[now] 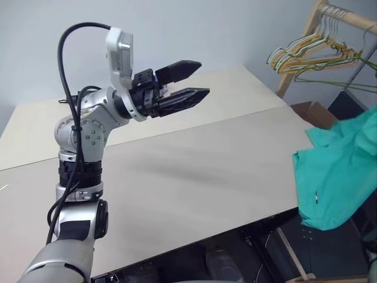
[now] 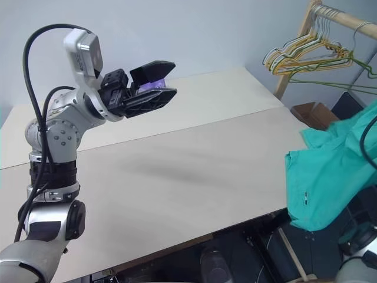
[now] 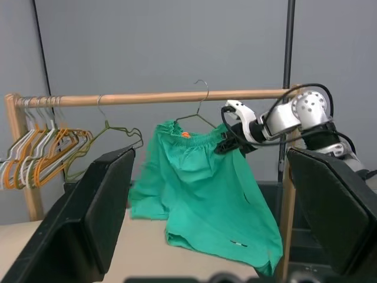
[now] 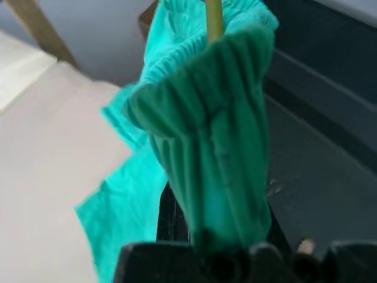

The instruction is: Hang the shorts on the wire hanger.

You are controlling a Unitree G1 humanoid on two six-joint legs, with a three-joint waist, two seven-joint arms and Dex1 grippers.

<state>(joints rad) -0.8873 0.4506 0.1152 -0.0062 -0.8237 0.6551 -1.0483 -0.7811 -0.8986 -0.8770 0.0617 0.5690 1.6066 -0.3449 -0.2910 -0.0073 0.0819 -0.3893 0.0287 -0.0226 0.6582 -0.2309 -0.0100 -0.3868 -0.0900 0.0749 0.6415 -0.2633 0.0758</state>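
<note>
The teal-green shorts (image 3: 200, 188) hang by their gathered waistband from the thin wire hanger (image 3: 197, 118), whose hook stands up at the wooden rod (image 3: 147, 97). Whether the hook rests on the rod I cannot tell. My right gripper (image 3: 228, 144) is shut on one end of the waistband, which rises bunched around the olive-gold wire (image 4: 213, 17) in the right wrist view. From the head, the shorts (image 1: 341, 171) dangle off the table's right edge. My left gripper (image 1: 189, 82) is held high over the table, pointing right, open and empty, well apart from the shorts.
A bunch of yellow and green hangers (image 1: 306, 56) hangs on the wooden rack (image 1: 300, 53) at the far right. The pale table (image 1: 177, 177) spreads below my left arm. A cardboard box (image 1: 315, 112) sits behind the shorts. A dark pole (image 3: 288, 47) stands beside the rack.
</note>
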